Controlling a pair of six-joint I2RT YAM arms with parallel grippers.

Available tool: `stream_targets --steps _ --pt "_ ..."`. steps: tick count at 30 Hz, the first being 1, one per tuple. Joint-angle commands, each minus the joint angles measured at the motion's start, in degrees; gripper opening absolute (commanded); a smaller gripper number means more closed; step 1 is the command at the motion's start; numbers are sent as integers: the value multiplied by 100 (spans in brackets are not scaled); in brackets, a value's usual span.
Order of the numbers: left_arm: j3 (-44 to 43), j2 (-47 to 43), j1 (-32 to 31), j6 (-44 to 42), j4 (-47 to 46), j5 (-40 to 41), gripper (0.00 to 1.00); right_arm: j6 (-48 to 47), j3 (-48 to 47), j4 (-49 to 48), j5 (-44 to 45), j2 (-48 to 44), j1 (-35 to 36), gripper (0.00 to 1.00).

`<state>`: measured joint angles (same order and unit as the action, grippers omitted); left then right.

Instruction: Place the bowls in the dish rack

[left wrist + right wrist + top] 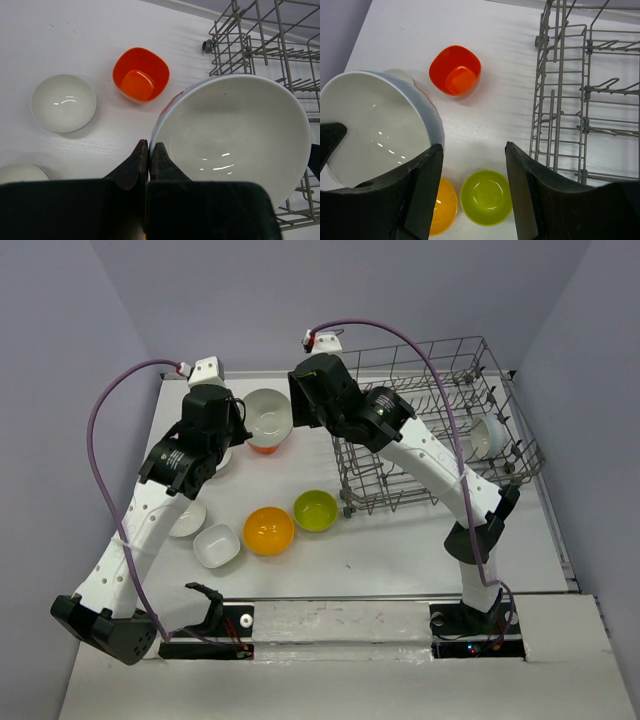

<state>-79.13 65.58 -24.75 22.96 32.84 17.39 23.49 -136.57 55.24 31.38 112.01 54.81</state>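
Both arms reach toward the far side of the table (400, 555), just left of the dish rack (395, 490). On my left wrist feed the left gripper (149, 150) has its two fingers pinched tight together on the rim of the large white bowl (230, 130). The rim runs right into the seam between them. From the overhead camera that bowl looks raised and tipped, and it overlaps the red-orange bowl (263, 447) that sits on the table beyond it.

The right gripper (473, 150) stands about half open with nothing held between its fingers. One finger (422, 185) sits just beside the outer wall of the large white bowl (whether it actually touches, I cannot tell from this angle). The other finger hangs near the rack's left wall.

Nearer to me on the table, the orange-yellow bowl (269, 530) and the lime green bowl (315, 510) sit side by side, upright. A squarish white bowl (217, 545) sits just left of them. Another small white bowl (63, 102) lies left of the red-orange one. Inside the rack, toward its right end, one white bowl (482, 437) stands on edge among the prongs.
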Motion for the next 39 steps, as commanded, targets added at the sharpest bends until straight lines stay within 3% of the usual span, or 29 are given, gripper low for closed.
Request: stream_targets --steps 1,25,39 --pt "-41 -169 -82 33 -427 -60 0 -19 -80 -251 202 50 74 59" --pt "21 350 -346 147 -717 28 0 95 517 -374 396 -522 180 59" --pt "-366 262 -627 209 -507 133 0 77 764 -514 405 -338 180 57"
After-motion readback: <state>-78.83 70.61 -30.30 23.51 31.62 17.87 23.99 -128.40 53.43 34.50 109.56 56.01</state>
